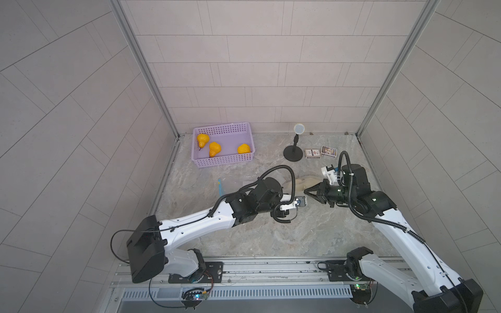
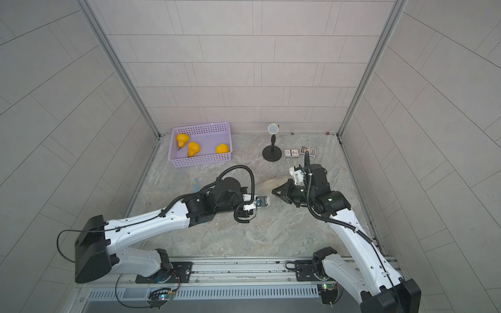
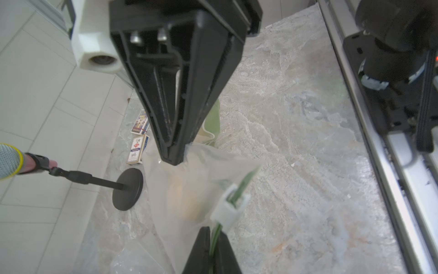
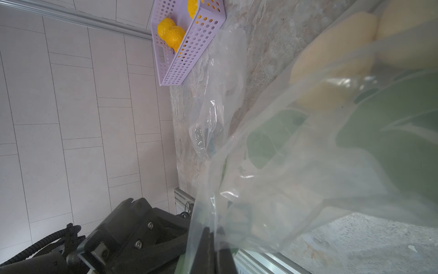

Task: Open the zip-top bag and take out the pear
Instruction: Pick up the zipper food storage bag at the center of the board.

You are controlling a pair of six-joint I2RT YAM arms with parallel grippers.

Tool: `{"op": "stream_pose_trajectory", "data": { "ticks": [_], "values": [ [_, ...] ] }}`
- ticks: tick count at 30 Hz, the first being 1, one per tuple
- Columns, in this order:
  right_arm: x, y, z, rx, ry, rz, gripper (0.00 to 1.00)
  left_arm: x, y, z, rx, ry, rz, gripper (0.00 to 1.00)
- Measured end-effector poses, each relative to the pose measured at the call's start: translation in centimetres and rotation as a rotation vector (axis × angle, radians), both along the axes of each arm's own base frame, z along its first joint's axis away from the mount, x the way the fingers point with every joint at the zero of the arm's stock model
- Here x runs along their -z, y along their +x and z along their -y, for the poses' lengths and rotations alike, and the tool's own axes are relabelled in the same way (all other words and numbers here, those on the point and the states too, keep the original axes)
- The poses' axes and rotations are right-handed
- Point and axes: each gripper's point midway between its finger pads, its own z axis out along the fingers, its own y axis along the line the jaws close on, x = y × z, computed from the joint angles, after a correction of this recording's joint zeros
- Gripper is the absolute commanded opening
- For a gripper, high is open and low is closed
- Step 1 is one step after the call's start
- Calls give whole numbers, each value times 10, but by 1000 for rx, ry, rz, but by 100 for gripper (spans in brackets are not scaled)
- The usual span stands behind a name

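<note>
The left claw (image 3: 212,237) is pinched tight on the bag (image 3: 189,189), on its green zip strip just beside the white slider (image 3: 227,208). The right claw (image 3: 176,161) is also closed, gripping the bag's opposite edge, so the plastic spans the gap between the two tips. The pear (image 3: 187,199) lies inside the bag, a pale yellow shape blurred by the film. It sits between the claws, and no finger touches it directly. In both top views the bag (image 1: 301,182) sits right of the table's (image 1: 271,238) middle, largely hidden by the wrists. Whether it rests on the table cannot be told.

The left arm (image 1: 203,219) stretches low from the near left edge toward the middle, with its wrist over the bag's left end. The right arm (image 1: 393,225) rises along the right edge and bends back at the wrist, so its claw points left at the other claw.

A spare bag (image 4: 225,95) lies flat on the table between the left arm and the basket (image 1: 225,160). That purple basket stands at the far left corner and holds three basket pears (image 1: 214,149), which are bright yellow. By the far edge stands a mic (image 1: 292,155) on a round base. Two card packs (image 1: 312,153) lie just to its right.
</note>
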Motion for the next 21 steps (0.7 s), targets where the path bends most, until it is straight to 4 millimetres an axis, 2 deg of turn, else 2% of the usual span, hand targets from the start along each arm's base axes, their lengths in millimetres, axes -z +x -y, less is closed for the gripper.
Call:
{"op": "stream_pose_trajectory", "data": {
  "ticks": [3,7,9,14,18,21],
  "values": [
    [-2,3,2,11,6,9,3,-3,1,0,-2,0,2,4],
    [-10,9,6,5,-6,44,32,-9,6,-5,-11,-7,-48,4],
    [-22,15,10,-4,-44,103,40,-24,16,-10,-28,-43,-93,4],
    [-73,25,17,-77,-158,382,42,-86,42,-25,-75,-170,-184,5],
    [-101,22,12,-161,-201,559,45,-125,30,-23,-14,-212,-258,5],
    [-114,15,7,-228,-229,664,48,-132,23,-18,23,-201,-317,5]
  ]
}}
